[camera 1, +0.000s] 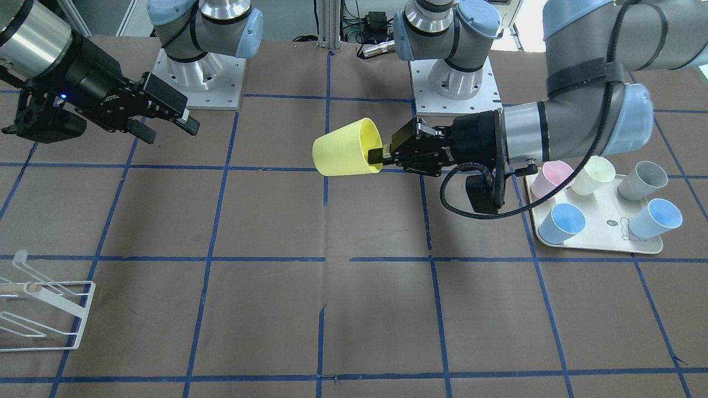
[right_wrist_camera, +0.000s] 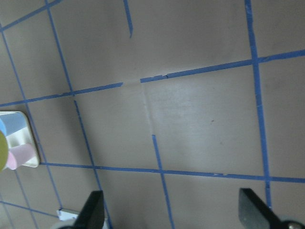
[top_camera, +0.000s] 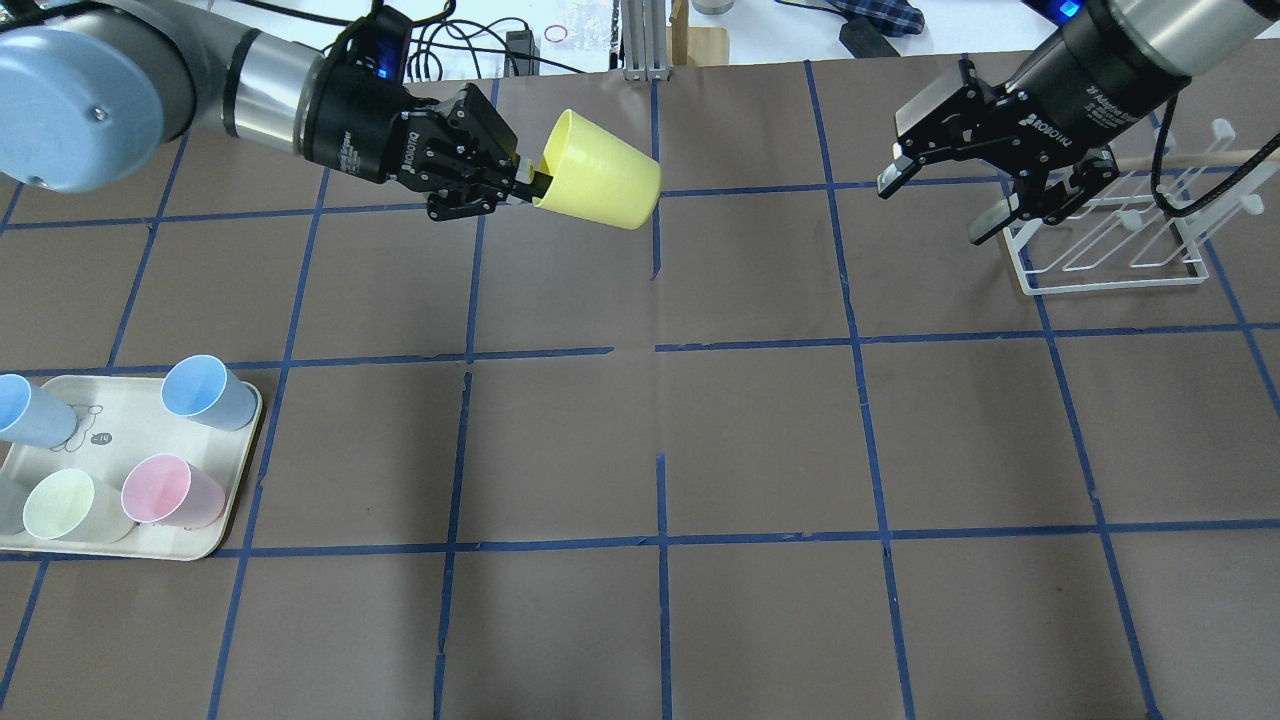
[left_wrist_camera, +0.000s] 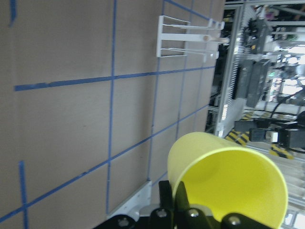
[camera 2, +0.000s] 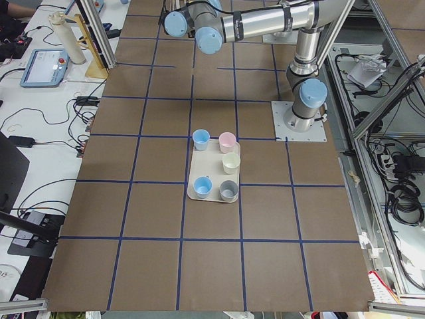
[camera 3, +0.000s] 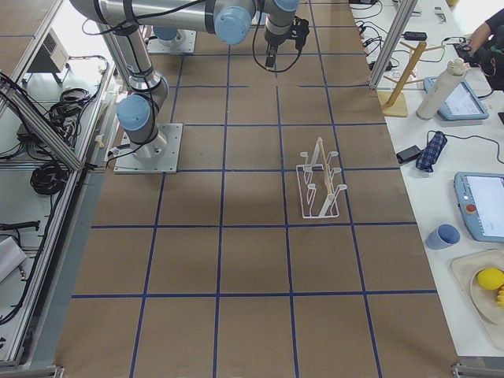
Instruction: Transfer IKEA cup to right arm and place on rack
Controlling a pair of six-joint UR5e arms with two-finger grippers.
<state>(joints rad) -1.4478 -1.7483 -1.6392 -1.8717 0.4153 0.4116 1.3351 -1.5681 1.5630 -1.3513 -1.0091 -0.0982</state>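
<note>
The bright yellow IKEA cup hangs on its side above the table's middle, and also shows in the overhead view and the left wrist view. My left gripper is shut on the cup's rim, one finger inside and one outside. My right gripper is open and empty, in the air apart from the cup, its jaws turned toward it. The white wire rack with its wooden dowel stands empty beside the right gripper.
A cream tray on my left side holds pink, pale cream, grey and two blue cups. The brown table has blue tape lines. The arm bases stand at the table's back edge.
</note>
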